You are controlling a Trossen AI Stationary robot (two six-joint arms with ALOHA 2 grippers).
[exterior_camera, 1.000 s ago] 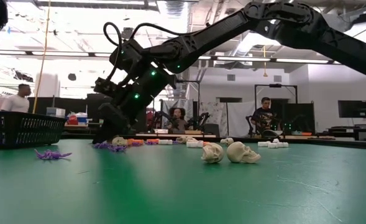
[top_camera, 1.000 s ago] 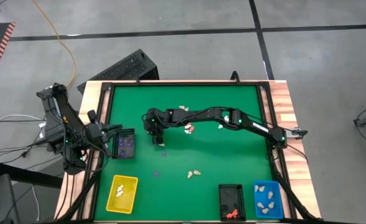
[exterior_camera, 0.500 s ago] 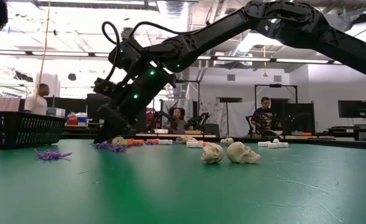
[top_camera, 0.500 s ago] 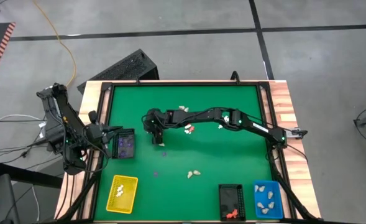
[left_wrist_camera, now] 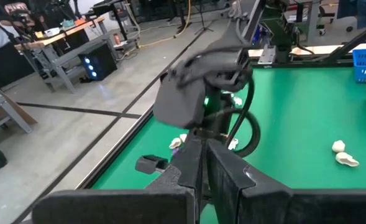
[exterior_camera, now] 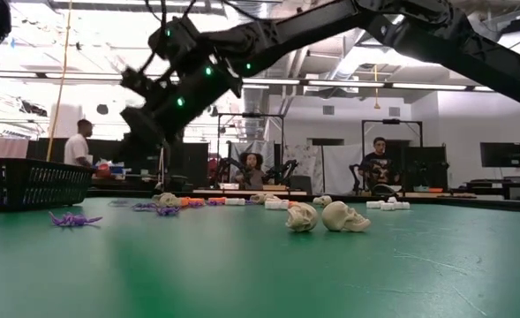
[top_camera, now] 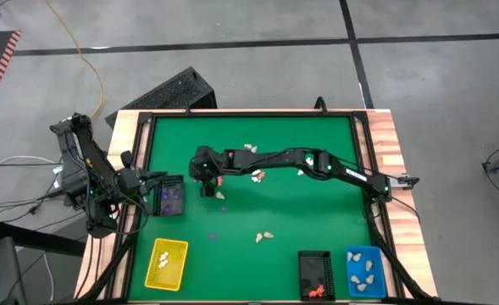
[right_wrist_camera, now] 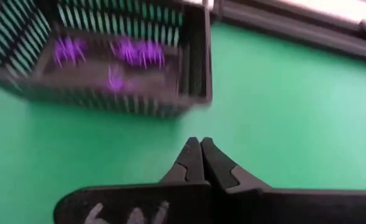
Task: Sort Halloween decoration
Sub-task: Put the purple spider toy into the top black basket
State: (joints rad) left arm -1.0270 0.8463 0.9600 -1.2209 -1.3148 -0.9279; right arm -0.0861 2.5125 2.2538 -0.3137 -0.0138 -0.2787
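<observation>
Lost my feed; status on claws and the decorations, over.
Right claw shut, nothing seen in it, lifted near black tray of purple spiders. Left claw shut, parked at table's left edge. Skulls loose on mat.

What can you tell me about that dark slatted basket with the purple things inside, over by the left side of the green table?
The dark basket is a small rectangular tray with slatted, plastic-looking walls. It stands upright and flat on the green table, close to its left edge. Inside lie several purple spiders, loosely scattered on its floor. The left pincer waits right beside it; they do not touch. The right pincer hangs shut above the mat nearby, not touching it.
</observation>
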